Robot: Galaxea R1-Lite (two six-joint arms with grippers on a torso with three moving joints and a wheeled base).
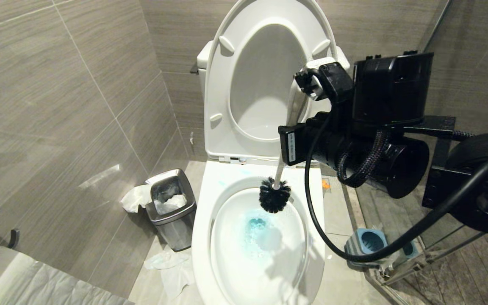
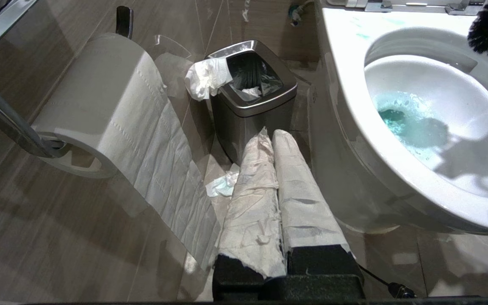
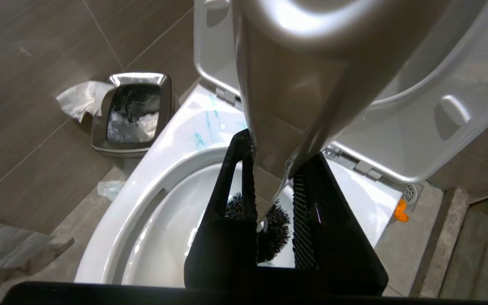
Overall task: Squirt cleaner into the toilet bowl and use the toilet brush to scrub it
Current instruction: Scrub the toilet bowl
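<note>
The white toilet bowl (image 1: pixel 203 220) stands open, seat and lid (image 1: pixel 227 84) raised. Turquoise cleaner (image 1: pixel 256 226) tints the water at the bottom, and thin streaks (image 3: pixel 199 137) mark the rim. My right gripper (image 1: pixel 301 112) hangs above the bowl's back right, shut on the pale handle (image 3: pixel 278 84) of the toilet brush. The dark bristle head (image 1: pixel 274 195) hangs at the bowl's back edge, above the water. In the right wrist view the black fingers (image 3: pixel 244 186) clamp the handle. My left gripper (image 2: pixel 271 133), wrapped in white paper, is shut and empty, in front of the bowl, to the left.
A steel waste bin (image 1: pixel 172 207) with tissue hanging out stands left of the toilet, with crumpled paper (image 1: pixel 163 260) on the floor. The blue-topped brush holder (image 1: pixel 371 241) sits on the floor at the right. A toilet-paper roll (image 2: pixel 100 93) hangs on the left wall.
</note>
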